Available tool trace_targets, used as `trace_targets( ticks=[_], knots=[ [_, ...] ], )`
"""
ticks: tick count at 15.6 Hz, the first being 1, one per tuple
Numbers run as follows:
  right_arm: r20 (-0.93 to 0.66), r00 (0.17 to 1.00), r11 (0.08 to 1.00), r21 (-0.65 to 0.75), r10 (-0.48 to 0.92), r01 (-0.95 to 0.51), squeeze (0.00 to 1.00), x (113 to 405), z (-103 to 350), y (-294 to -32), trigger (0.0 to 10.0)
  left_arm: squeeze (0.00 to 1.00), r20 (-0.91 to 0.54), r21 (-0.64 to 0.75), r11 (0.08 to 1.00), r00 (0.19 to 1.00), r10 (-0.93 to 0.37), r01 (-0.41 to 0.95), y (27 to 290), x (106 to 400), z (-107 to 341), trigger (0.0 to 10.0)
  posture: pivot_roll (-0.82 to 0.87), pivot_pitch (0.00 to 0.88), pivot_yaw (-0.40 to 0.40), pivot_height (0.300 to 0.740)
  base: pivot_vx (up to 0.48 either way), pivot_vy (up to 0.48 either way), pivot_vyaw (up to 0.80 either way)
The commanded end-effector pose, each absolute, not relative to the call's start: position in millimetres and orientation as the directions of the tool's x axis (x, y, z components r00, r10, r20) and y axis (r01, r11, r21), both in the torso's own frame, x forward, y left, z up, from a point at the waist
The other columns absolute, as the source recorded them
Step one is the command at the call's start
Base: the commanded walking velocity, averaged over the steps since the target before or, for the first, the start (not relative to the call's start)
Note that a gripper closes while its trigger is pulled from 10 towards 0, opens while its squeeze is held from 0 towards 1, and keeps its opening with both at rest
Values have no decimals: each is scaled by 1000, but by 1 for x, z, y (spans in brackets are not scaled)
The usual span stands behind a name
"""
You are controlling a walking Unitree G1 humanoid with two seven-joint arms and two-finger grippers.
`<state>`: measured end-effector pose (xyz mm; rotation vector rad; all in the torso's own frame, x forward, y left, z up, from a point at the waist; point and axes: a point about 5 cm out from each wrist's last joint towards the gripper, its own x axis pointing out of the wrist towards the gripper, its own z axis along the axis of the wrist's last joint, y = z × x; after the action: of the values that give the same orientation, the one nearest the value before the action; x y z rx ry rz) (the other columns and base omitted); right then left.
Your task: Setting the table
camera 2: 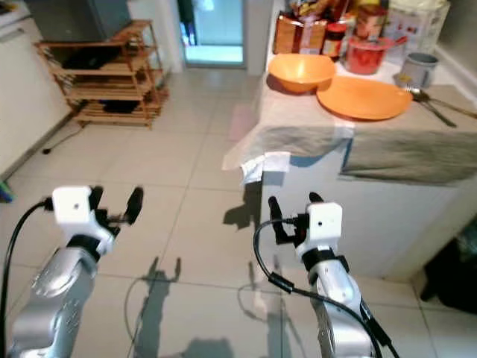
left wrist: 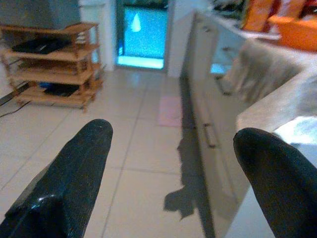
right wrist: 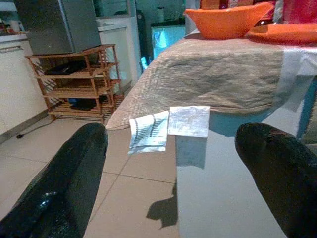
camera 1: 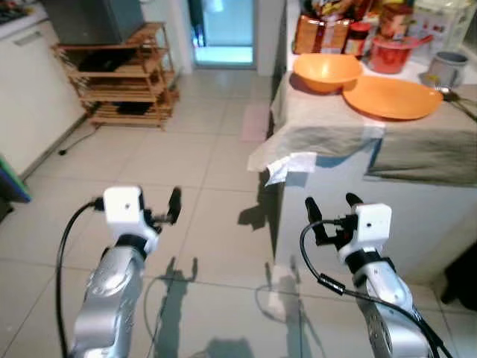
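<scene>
An orange bowl [camera 1: 326, 71] and a flat orange plate [camera 1: 393, 97] sit side by side on a counter-height table covered with a grey-beige cloth [camera 1: 328, 130], ahead on my right. A spoon [camera 2: 431, 103] lies right of the plate, by a grey cup [camera 1: 447, 68] and a red pot [camera 1: 391, 52]. My right gripper [camera 1: 332, 209] is open and empty, below the table's top and in front of its white side. The left gripper [camera 2: 115, 201] is open and empty too, held over the tiled floor, well left of the table.
Jars and packets [camera 1: 332, 30] crowd the back of the table. White labels [camera 1: 287, 165] hang from the cloth's corner. A wooden shelf rack [camera 1: 123, 74] carrying a grey box stands at the far left beside white cabinets [camera 1: 30, 89]. A doorway [camera 1: 223, 33] lies straight ahead across tiled floor [camera 1: 194, 171].
</scene>
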<state>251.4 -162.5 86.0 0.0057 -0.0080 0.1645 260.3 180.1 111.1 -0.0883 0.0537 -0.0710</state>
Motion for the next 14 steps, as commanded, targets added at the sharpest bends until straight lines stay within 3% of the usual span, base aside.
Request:
trace_targets(
  ticks=[1, 7, 14],
  knots=[
    [22, 985, 986, -10, 169, -169, 0, 255, 92, -163, 10000, 0, -40, -80, 994, 996, -74, 70, 178, 263, 115, 10000, -115, 0, 67, 740, 0, 0, 0],
    [28, 984, 984, -9, 176, -176, 0, 264, 93, -152, 10000, 0, -28, -28, 996, 995, -91, 90, 171, 283, 124, 10000, -116, 0, 94, 740, 0, -464, 0],
    [26, 981, 981, -12, 193, -192, 0, 270, 93, -145, 10000, 0, -17, -16, 996, 996, -91, 90, 168, 287, 128, 10000, -101, 0, 89, 740, 0, -444, 0]
  ],
)
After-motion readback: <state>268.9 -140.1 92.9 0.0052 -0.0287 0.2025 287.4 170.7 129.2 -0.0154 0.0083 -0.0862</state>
